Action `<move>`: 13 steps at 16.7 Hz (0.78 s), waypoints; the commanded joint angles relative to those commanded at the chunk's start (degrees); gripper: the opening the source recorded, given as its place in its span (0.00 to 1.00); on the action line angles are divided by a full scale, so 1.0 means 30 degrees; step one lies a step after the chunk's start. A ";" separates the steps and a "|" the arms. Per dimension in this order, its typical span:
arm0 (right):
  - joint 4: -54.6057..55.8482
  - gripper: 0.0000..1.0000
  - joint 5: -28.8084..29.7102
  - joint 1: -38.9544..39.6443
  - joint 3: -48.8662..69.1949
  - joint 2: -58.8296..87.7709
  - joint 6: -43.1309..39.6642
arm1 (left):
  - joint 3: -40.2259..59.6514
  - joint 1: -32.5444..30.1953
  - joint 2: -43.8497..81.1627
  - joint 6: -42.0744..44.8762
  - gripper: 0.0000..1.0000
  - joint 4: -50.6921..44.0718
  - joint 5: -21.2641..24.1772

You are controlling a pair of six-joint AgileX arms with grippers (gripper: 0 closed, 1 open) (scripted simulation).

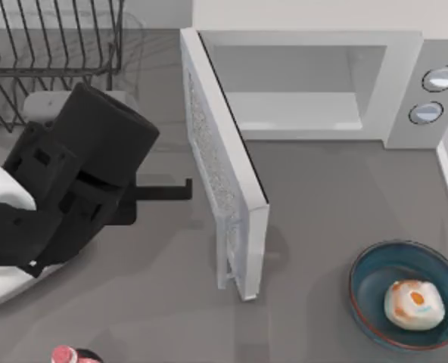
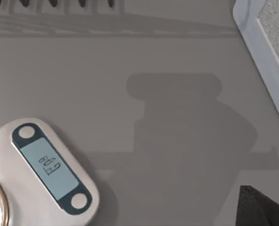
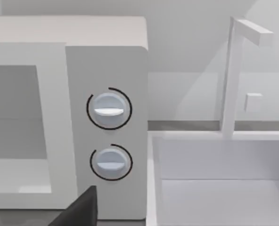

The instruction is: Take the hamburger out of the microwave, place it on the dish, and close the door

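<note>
Hamburger [image 1: 414, 304], cream-white lump w/ orange blotch, sits in teal dish [image 1: 368, 266] at table's 4 o'clock. Microwave [image 1: 402, 83] at 12, door [image 1: 222, 170] swung open. Left gripper [image 1: 180, 190] at 9, near door; can't tell fingers.

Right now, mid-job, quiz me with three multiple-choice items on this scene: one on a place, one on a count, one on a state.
1. Where is the hamburger?
A. in the dish
B. in the microwave
C. on the scale

2. How many knobs on the microwave panel?
A. one
B. two
C. three

3. How is the door?
A. shut
B. removed
C. swung open

Answers:
1. A, it lies inside the teal rim at the table's right.
2. B, two round knobs stacked in the right wrist view.
3. C, it stands out from the bare cavity.
</note>
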 joint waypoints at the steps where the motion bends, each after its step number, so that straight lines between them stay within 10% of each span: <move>1: 0.0000 1.00 0.0000 0.0000 0.0000 0.0000 0.0000 | -0.0041 0.0000 0.0022 0.0000 0.00 0.0051 0.0000; 13: 0.0000 1.00 0.0000 0.0000 0.0000 0.0000 0.0000 | -0.5883 0.0010 0.3012 0.0096 0.00 0.8922 0.0089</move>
